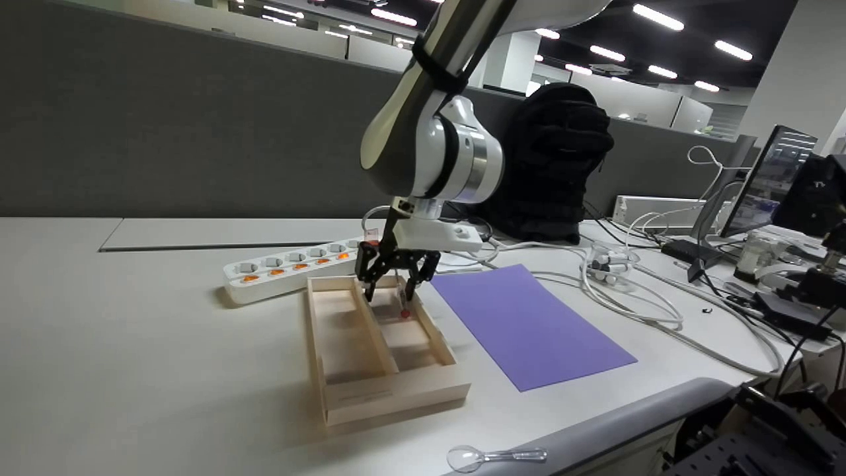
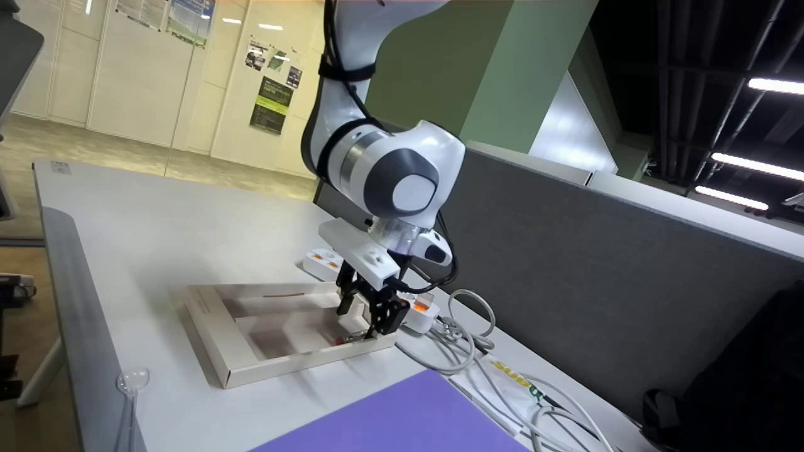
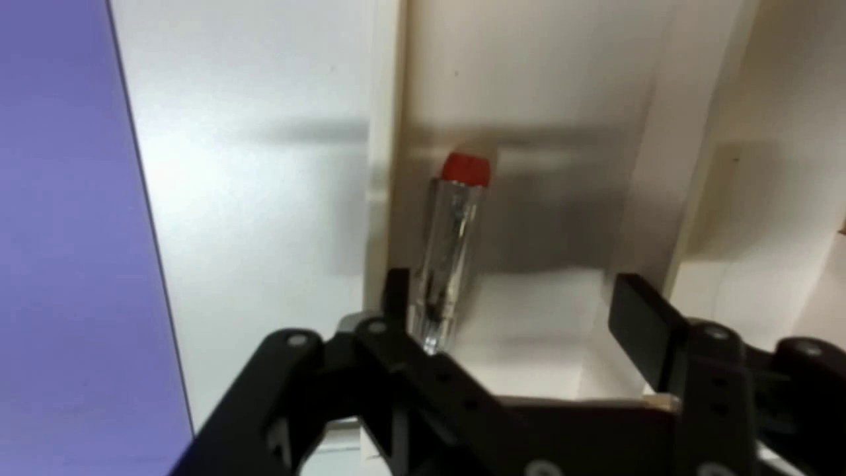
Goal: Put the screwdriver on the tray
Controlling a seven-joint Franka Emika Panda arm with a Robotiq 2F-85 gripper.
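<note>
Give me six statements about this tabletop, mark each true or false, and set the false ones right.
1. The screwdriver lies inside the tray. True.
2. The gripper is shut on the screwdriver. False: it is open.
3. The screwdriver lies on the purple mat's side of the tray's divider. True.
4. The tray rests on the purple mat. False: both lie on the table, apart.
5. The clear spoon lies in the tray. False: it lies near the table's edge.
6. The white power strip has orange switches. True.
</note>
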